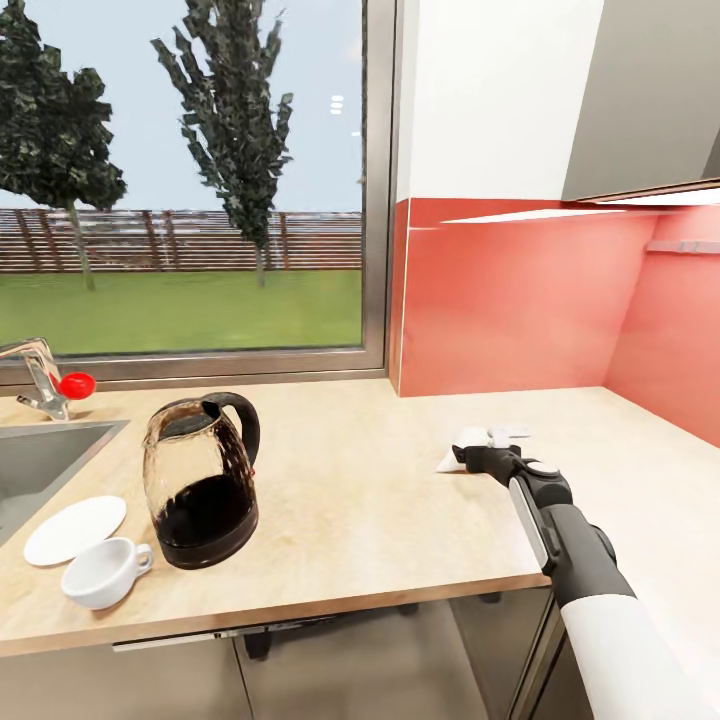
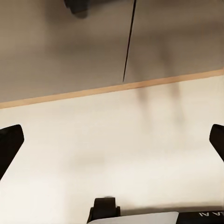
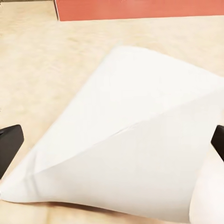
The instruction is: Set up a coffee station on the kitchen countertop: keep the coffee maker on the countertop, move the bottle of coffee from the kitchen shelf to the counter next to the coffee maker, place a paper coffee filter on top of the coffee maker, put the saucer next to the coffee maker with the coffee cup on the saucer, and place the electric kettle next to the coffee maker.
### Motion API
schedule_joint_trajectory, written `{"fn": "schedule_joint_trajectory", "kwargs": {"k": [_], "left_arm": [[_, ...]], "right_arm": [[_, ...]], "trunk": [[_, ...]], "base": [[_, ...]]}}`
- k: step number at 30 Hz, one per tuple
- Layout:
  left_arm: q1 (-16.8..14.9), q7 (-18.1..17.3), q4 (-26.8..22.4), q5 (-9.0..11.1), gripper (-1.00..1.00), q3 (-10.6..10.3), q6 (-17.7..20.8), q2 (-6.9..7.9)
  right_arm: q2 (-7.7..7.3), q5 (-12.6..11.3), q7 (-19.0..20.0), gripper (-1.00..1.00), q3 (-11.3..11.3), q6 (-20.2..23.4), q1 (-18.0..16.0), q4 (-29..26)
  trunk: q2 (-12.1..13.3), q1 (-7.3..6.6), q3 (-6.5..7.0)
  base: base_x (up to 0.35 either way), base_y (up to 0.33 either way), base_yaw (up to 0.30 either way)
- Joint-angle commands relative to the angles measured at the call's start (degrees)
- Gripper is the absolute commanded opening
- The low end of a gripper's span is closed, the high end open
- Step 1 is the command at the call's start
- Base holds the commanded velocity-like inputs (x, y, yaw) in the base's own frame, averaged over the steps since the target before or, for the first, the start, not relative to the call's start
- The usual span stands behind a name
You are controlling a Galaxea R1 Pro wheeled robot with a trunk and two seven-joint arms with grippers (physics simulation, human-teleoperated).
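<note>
Head view: a pale wooden counter (image 1: 360, 500) under a window, red wall behind, a sink at the left edge.
Filter position: a white paper filter (image 1: 462, 452) lies flat on the counter, directly in front of the right end effector (image 1: 478, 456) and touching its tip.
Filter axis: in the right wrist view the filter (image 3: 126, 140) is a flattened cone lying between the two dark fingertips (image 3: 9, 142), its point toward one fingertip and its wide edge toward the other, so its long axis runs across the opening rather than along the reach.
Right end effector state: fingers spread wide, one on each side of the filter, not closed on it.
Left end effector state: the left wrist view has both fingertips (image 2: 10, 140) far apart at the frame edges, holding nothing, over bare counter near its front edge.
Nearer arm: the right arm, by a clear margin; the filter is at its tip.
Likely next move: closing on the filter, which looks thin and flat and may be hard to pinch off the surface.
Kettle: one glass kettle (image 1: 203, 480) with a black handle, standing left of centre, well apart from the filter.
Saucer: one white saucer (image 1: 74, 529), left of the kettle near the sink.
Cup: one white cup (image 1: 103, 572), standing upright on the counter just beside the saucer, not on it.
Filters counted: at least one; a second white piece (image 1: 505, 433) just beyond it cannot be identified.
</note>
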Motion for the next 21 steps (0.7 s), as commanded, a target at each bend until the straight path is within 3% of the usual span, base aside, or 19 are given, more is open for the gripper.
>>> {"fn": "schedule_joint_trajectory", "kwargs": {"k": [1, 10, 21], "left_arm": [[0.01, -0.02, -0.07, -0.34, 1.0, 0.1, -0.1, -0.03], [0.01, -0.02, -0.07, -0.34, 1.0, 0.06, -0.1, -0.03], [0.01, -0.02, -0.07, -0.34, 1.0, 0.01, -0.1, -0.03]], "right_arm": [[0.02, 0.03, 0.32, 1.0, -0.09, 0.29, -0.03, -0.1], [-0.03, 0.14, 6.76, 1.0, -0.09, 0.37, -0.03, -0.3], [0.1, 0.06, 8.02, 1.0, -0.09, 0.38, -0.03, -0.39]], "trunk": [[-0.03, 0.0, -0.05], [-0.03, 0.0, -0.05], [-0.03, 0.0, -0.05]], "base": [[0.0, 0.0, 0.0], [-0.088, 0.0, 0.0], [-0.018, 0.0, 0.0]]}}
